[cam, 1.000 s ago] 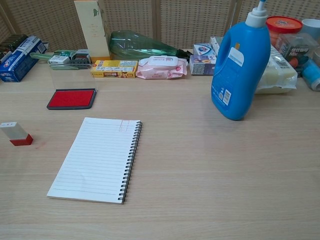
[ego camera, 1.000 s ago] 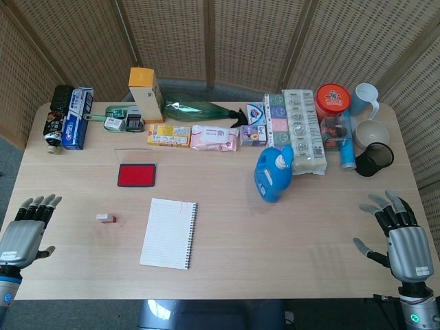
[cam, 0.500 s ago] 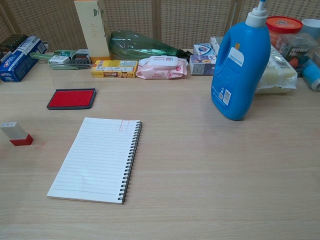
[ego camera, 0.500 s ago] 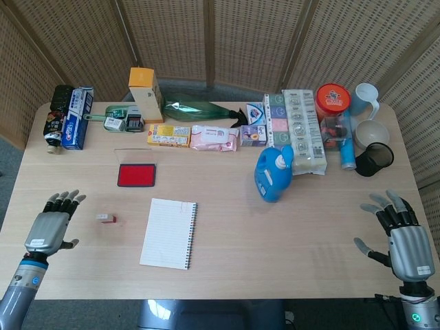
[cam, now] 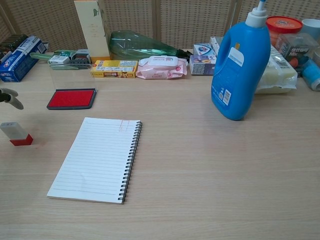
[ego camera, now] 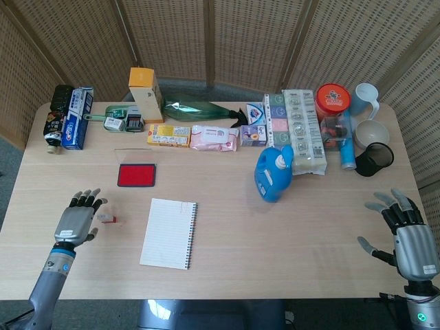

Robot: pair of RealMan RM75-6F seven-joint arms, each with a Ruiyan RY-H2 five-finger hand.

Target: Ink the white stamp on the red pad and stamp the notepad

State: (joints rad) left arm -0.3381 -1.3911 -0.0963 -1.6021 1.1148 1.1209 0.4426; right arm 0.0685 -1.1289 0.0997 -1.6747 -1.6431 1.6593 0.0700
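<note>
The small white stamp (ego camera: 105,218) (cam: 15,134) with a red base stands upright on the table, left of the spiral notepad (ego camera: 169,233) (cam: 96,159). The red ink pad (ego camera: 136,175) (cam: 72,98) sits open beyond both, its clear lid standing behind it. My left hand (ego camera: 78,219) hovers just left of the stamp, fingers spread and holding nothing; only a fingertip (cam: 11,98) shows at the left edge of the chest view. My right hand (ego camera: 407,235) is open at the table's near right corner, far from everything.
A blue detergent bottle (ego camera: 273,173) (cam: 239,66) stands right of centre. Along the back edge lie boxes, a green bottle (ego camera: 199,110), wipes, cups (ego camera: 375,159) and a toothpaste box (ego camera: 76,117).
My left hand has moved right and forward from the table's near left corner to just beside the stamp. The right hand has barely shifted.
</note>
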